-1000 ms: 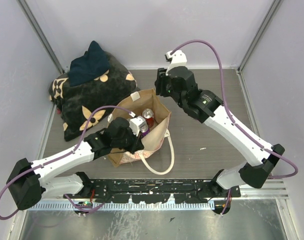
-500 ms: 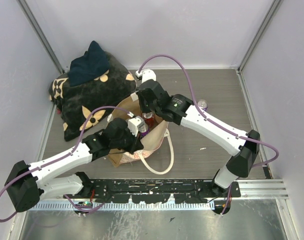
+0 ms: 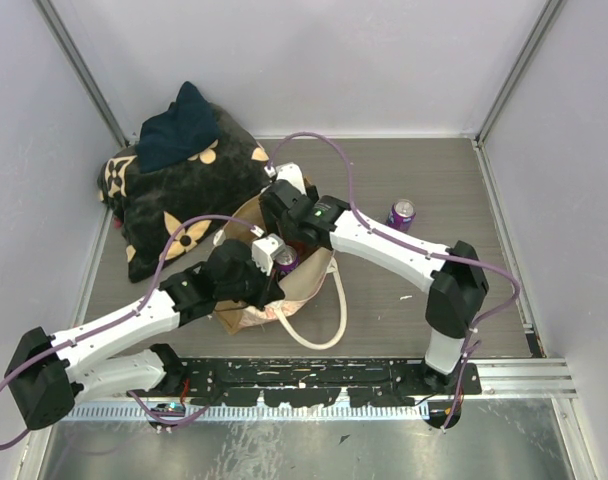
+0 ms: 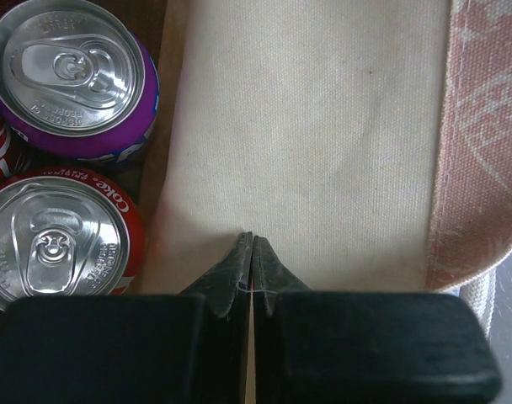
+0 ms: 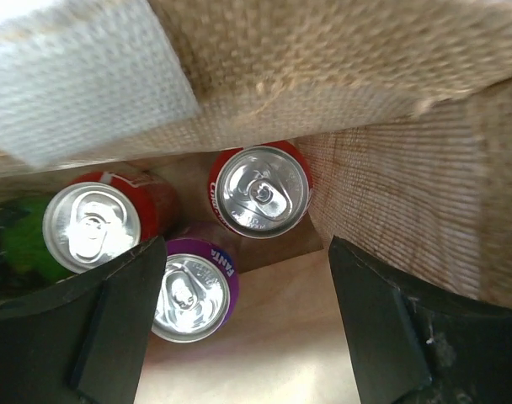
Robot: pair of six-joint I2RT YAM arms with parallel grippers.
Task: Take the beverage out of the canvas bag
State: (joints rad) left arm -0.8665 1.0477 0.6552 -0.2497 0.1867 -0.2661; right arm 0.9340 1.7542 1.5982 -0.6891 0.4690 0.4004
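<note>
The tan canvas bag (image 3: 246,312) stands open in the middle of the table. My left gripper (image 3: 268,272) is shut on its near rim; the left wrist view shows the jaws (image 4: 253,242) pinched on cream fabric (image 4: 315,126), beside a purple can (image 4: 71,80) and a red Coke can (image 4: 58,240). My right gripper (image 3: 289,222) is open and empty over the bag's mouth. Its wrist view (image 5: 248,311) looks down on a red Coke can (image 5: 260,192), a purple Fanta can (image 5: 189,290) and another red can (image 5: 96,227) inside.
A purple can (image 3: 401,214) stands on the table right of the bag. A black cushion with tan flowers (image 3: 184,195) and a dark cloth (image 3: 179,125) lie at the back left. The bag's cream handle (image 3: 319,320) loops toward the near edge.
My right arm has swung from behind the bag to over its opening, jaws open. The purple can on the table at the right has come into view. The left gripper has kept its hold.
</note>
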